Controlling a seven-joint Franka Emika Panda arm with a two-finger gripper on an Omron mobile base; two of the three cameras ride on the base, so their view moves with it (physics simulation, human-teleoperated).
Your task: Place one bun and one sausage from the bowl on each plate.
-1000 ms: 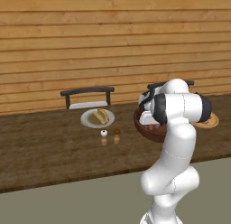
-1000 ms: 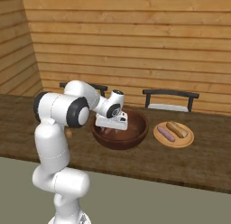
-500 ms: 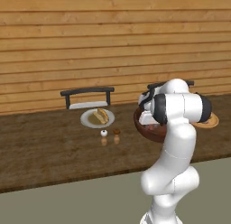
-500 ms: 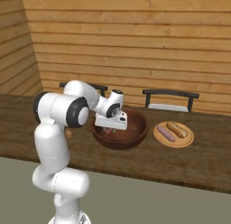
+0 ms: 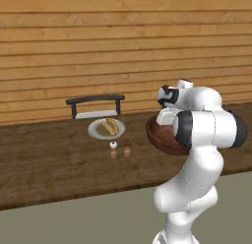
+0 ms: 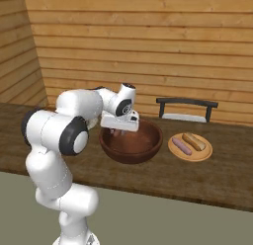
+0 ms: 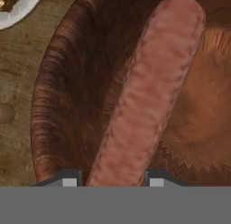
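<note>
Lifting up out of the bowl (image 6: 131, 146), the gripper (image 7: 109, 180) has its two fingertips set close against either side of a sausage (image 7: 146, 94), and in the hand view that reddish-pink cylinder runs from between the tips at 6 o'clock up toward 1 o'clock, lying over the glossy dark inner wall of the bowl (image 7: 58, 105); the jaws are clamped on the sausage. From the right base view the hand is raised above the bowl's far-left rim, with the white arm rising from 8 o'clock. At 3 o'clock of the bowl in that view, just beside it on the wooden counter (image 6: 148, 177), lies a plate (image 6: 190, 151) with a tan rim carrying a sausage (image 6: 181, 145) and a bun (image 6: 194, 141) side by side, touching or nearly so. Behind that plate, toward 12 o'clock, stands a dark-backed chair behind the counter. In the left base view the bowl (image 5: 160, 137) is partly covered by the arm, and at 9 o'clock of it, well apart, rests a pale plate (image 5: 96, 132) holding a bun (image 5: 110, 125); whether anything lies beside the bun is too small to tell. Near that plate's 5 o'clock edge stand two small shakers, one white (image 5: 113, 145) and one brown (image 5: 127, 143), close together, with another dark-backed chair (image 5: 95, 105) behind the plate at 12 o'clock.
</note>
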